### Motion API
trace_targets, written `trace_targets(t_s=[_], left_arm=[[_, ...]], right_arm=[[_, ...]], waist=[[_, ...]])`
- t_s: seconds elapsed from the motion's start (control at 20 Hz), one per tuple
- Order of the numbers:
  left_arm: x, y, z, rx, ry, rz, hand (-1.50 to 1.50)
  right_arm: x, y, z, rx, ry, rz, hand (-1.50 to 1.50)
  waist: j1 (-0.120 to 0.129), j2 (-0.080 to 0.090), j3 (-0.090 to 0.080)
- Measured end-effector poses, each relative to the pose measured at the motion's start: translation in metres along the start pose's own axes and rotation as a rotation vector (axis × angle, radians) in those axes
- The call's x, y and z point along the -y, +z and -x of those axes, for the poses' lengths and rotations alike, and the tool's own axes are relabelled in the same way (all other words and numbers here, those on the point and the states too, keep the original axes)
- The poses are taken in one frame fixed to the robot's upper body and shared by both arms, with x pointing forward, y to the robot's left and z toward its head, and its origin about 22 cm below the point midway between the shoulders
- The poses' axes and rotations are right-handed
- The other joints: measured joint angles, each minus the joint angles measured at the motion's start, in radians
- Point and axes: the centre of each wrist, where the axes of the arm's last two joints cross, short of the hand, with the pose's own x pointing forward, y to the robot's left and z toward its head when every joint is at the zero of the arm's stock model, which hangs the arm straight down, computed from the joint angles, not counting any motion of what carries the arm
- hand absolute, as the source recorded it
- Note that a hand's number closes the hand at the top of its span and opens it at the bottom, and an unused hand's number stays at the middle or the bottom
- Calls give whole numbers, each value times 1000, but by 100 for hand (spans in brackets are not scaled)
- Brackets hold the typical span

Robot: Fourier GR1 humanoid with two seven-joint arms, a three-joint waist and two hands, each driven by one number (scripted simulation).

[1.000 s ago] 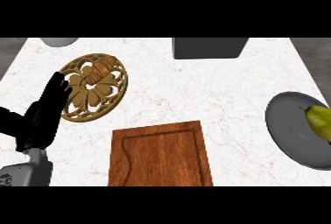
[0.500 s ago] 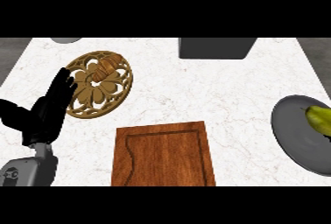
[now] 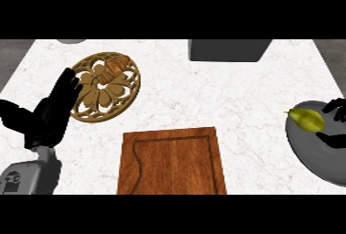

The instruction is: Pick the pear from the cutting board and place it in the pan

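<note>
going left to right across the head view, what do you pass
left hand → wooden trivet → cutting board → pear in the pan → right hand at the right edge

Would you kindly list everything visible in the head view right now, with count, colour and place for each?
Counter: one, white marbled, fills the view.
Cutting board: one, reddish-brown wood, lower centre, nothing on it.
Pear: one, yellow-green, at the right edge, over the pan's upper left rim.
Pan: one, grey, right edge, partly cut off.
Trivet: one, tan openwork round piece, upper left.
Grey block: one, dark grey, top edge right of centre, cut off.
Grey round object: one, only a sliver shows at the top left.
Left hand: black, on a grey forearm, open with fingers up, resting at the left beside the trivet.
Right hand: black, at the right edge, open, just right of the pear.
</note>
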Motion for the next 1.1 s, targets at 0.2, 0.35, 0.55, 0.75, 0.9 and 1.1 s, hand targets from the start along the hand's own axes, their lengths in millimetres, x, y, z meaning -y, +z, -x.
trace_targets(t_s=[0.2, 0.35, 0.55, 0.75, 0.9, 1.1], left_arm=[[5, -1, 0, 0, -2, -4, 0], [1, 0, 4, -1, 0, -8, 0], [4, 0, -2, -1, 4, -13, 0], [-1, 3, 2, -4, -1, -17, 0], [2, 6, 4, -6, 0, -16, 0], [4, 8, 4, -8, 6, -20, 0]], right_arm=[[-8, -4, 14, -28, -50, -75, -150], [-12, -7, 22, -17, -105, -75, -150], [0, -1, 37, 6, -258, -11, -150], [25, 8, 56, -3, -447, 54, -150], [45, 28, 78, -21, -579, 84, -150], [80, 58, 104, -47, -684, 116, -150]], waist=[[-4, -1, 0], [-4, -1, 0], [-9, -2, 1], [-12, -2, 1], [-16, -3, 1], [-19, -2, 2]])
